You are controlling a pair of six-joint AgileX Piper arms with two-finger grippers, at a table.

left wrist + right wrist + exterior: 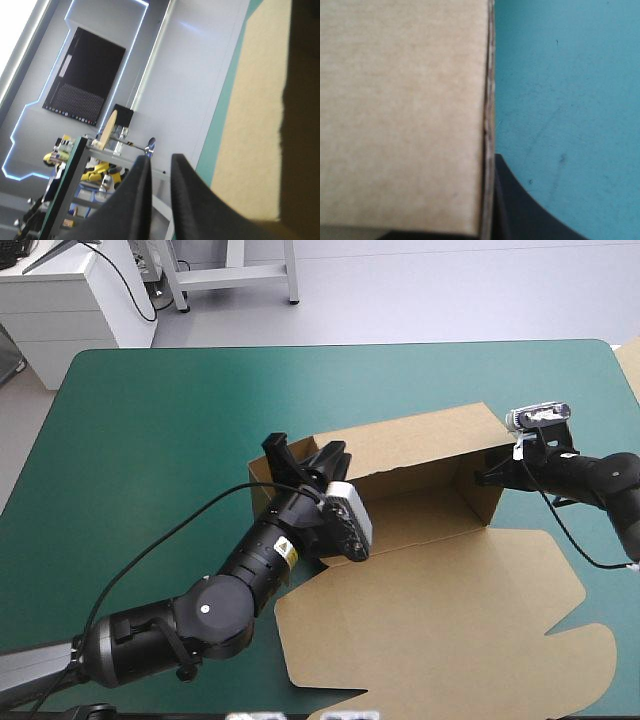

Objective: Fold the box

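Observation:
The brown box (420, 445) stands in the middle of the table with its long walls raised and its lid (450, 620) lying flat toward the front right. My left gripper (300, 455) is at the box's left end, tilted upward. In the left wrist view its black fingers (145, 175) are all but together with nothing seen between them, and brown board (250, 125) rises beside them. My right gripper (487, 475) is shut on the box's right end wall. The right wrist view shows that wall (405, 110) edge-on against one black finger (520, 210).
The teal-green cover (150, 440) lies bare to the left of and beyond the box. A pale board edge (630, 365) shows at the table's far right corner. A white cabinet (70, 295) stands past the far left corner.

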